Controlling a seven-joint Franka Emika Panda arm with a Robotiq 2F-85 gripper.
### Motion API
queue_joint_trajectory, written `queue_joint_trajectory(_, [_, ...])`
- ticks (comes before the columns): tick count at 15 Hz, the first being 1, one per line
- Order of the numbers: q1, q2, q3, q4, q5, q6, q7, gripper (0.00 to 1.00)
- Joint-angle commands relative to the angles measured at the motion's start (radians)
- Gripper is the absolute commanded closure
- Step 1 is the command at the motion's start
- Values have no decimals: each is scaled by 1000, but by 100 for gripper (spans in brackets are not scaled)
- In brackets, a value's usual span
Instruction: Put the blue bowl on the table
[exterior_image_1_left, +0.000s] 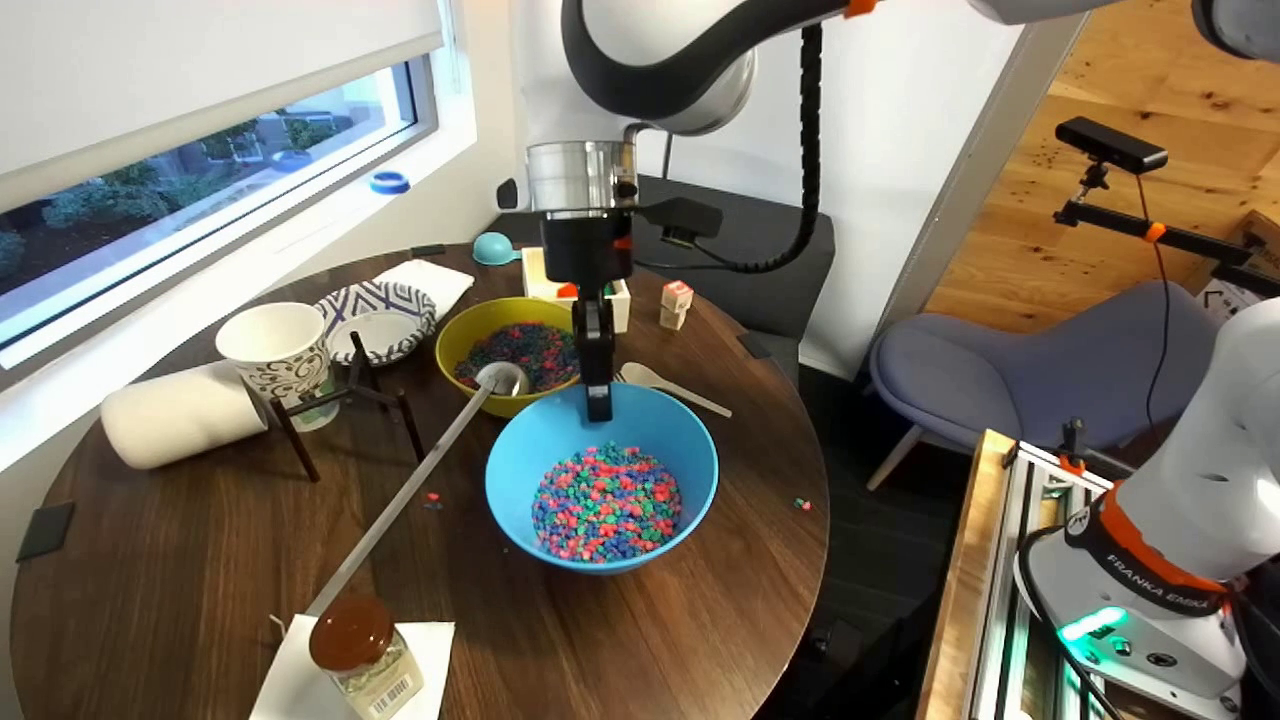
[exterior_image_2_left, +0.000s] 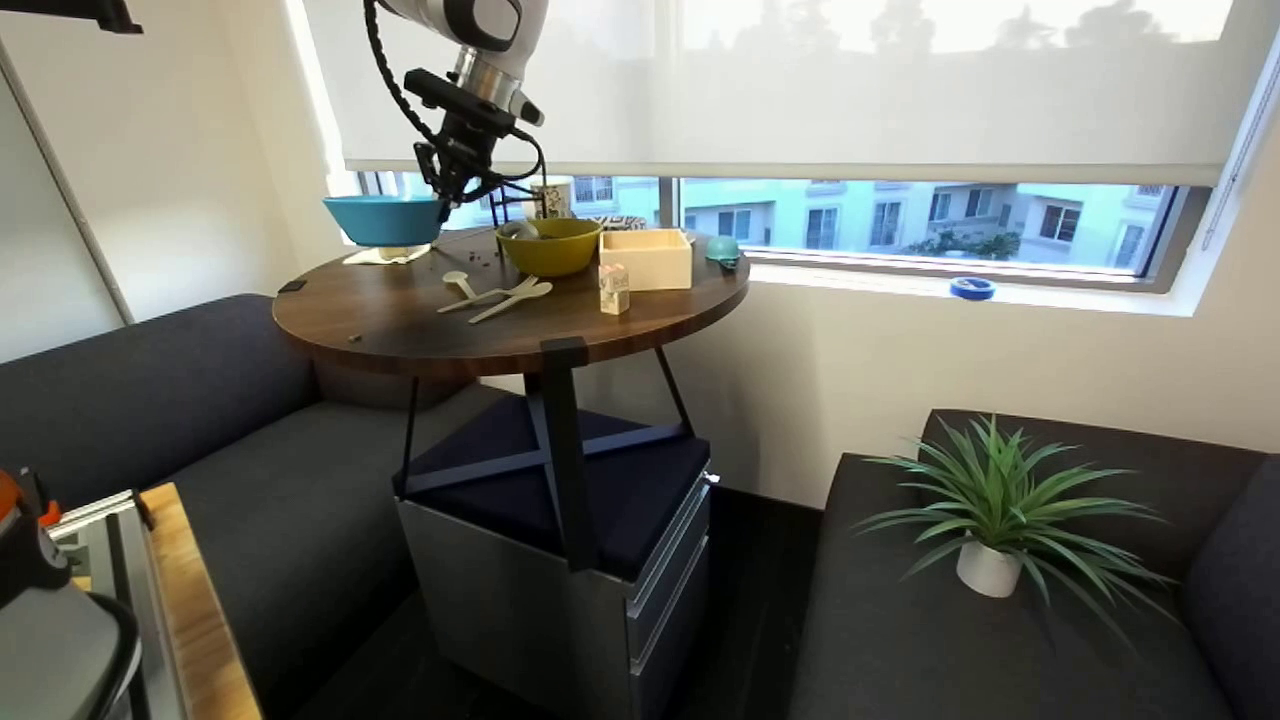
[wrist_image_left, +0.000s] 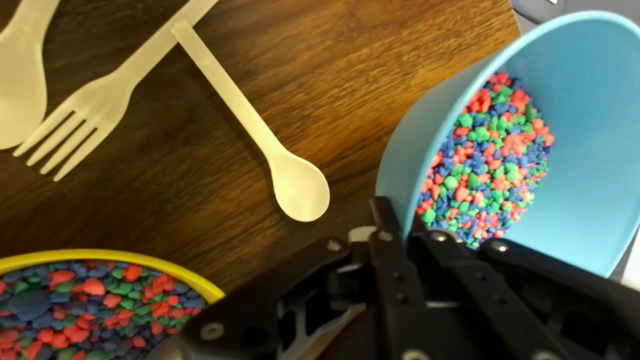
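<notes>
Here's the gripper (wrist_image_left: 402, 217), two fingers (wrist_image_left: 387, 255) pinched on the rim of the one blue bowl (exterior_image_2_left: 380, 221), one each side of its wall, and that bowl is up in the air over the table (exterior_image_2_left: 395, 312)! Down there: one yellow bowl (exterior_image_2_left: 550, 252), one ladle (exterior_image_1_left: 410, 490) lying across its rim, two spoons (wrist_image_left: 302, 192), one fork (wrist_image_left: 107, 97), and two blocks (exterior_image_1_left: 677, 296), one atop the other.
</notes>
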Motion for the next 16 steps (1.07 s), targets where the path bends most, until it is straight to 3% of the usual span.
queue_joint_trajectory(1, [25, 44, 13, 22, -15, 30, -24, 99])
queue_joint_trajectory(7, [43, 71, 18, 10, -51, 126, -24, 99])
queue_joint_trajectory(14, [49, 103, 21, 17, -97, 111, -39, 99])
queue_joint_trajectory(15, [47, 99, 23, 12, -96, 116, -46, 69])
queue_joint_trajectory(16, [46, 92, 24, 5, -98, 120, -51, 69])
